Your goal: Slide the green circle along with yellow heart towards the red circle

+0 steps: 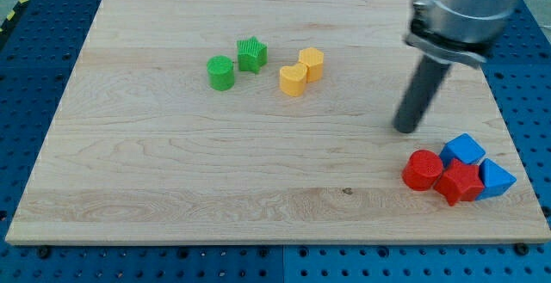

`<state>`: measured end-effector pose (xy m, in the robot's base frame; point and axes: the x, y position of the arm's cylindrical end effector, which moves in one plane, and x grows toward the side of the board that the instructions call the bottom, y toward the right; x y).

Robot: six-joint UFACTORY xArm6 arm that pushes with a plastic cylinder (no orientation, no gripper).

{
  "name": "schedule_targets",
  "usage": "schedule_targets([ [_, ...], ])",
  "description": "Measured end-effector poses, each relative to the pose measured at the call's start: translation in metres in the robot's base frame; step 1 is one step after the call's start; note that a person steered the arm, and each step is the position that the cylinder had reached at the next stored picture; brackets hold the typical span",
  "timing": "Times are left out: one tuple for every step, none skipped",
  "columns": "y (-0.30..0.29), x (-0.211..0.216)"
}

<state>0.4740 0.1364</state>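
Wooden board (172,180) lying on a blue pegboard surface (34,51). Dark rod descending from the view's upper right, with my tip (405,129) touching down on bare wood in the board's right half. No jaws anywhere on this arm, only the plain rod, so nothing spread, pressed together or pinching.

Green circle (221,72) sitting in the upper middle of the board, just beside a green star (251,55) to its upper right. Yellow heart (293,81) a little further toward the view's right, touching a second yellow block (312,63), rounded and possibly hexagonal, at its upper right. Green circle and yellow heart near each other but apart.

Red circle (422,169) low on the board's right side, below and slightly right of my tip, near but not touching it. Packed against it: a red star (459,182), a blue cube (463,150) and a blue triangular block (496,179).

My tip well apart from the green and yellow blocks, far to their right, between them and the red and blue group.
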Motion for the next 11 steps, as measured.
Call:
schedule_targets([
  [-0.094,-0.004],
  [-0.205,-0.011],
  [-0.288,-0.057],
  [-0.269,-0.087],
  [-0.215,-0.087],
  [-0.155,-0.087],
  [-0.113,-0.087],
  [-0.108,-0.081],
  [-0.108,-0.068],
  [-0.103,-0.053],
  [-0.070,-0.045],
])
